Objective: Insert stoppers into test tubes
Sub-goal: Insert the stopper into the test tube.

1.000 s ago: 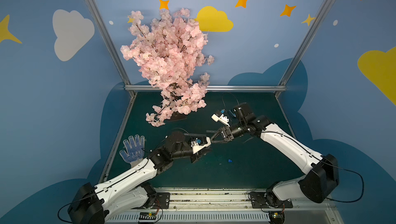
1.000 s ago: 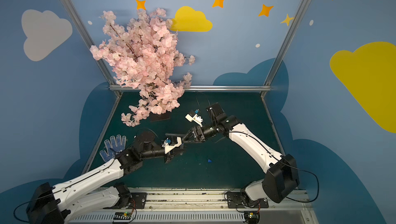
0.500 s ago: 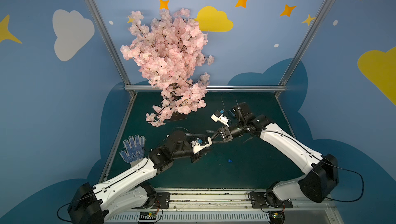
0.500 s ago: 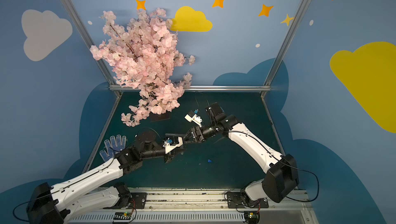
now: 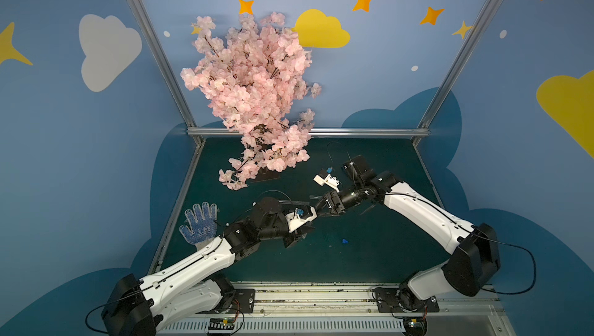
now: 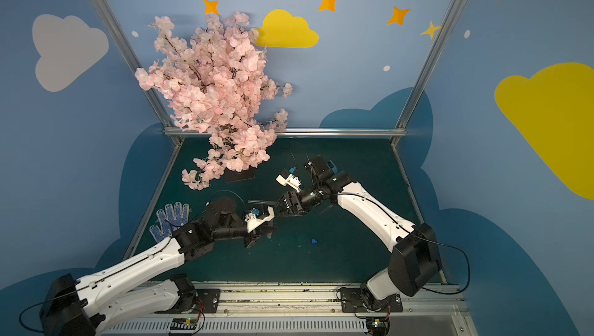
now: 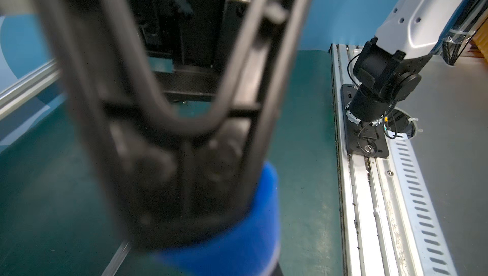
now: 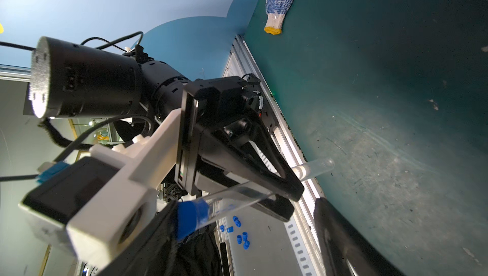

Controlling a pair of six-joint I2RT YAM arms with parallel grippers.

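Blue walls (image 5: 64,157) close the cell on three sides, painted with white clouds (image 5: 106,48), yellow clouds (image 5: 321,32), orange stars (image 5: 363,0) and darker blue cloud shapes (image 5: 401,115) low down. Aluminium posts (image 5: 154,48) rise at the back corners, joined by a crossbar (image 5: 353,132). The floor is a scuffed dark green mat (image 5: 369,263), edged in front by a slotted metal rail (image 5: 321,326). The light is even.

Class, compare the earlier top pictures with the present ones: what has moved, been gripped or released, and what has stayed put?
The right arm has shifted slightly. The left gripper stays shut on the test tube, a blue stopper at its end; the right gripper stays open beside it. The loose stopper on the mat, the glove and the blossom tree lie as before.
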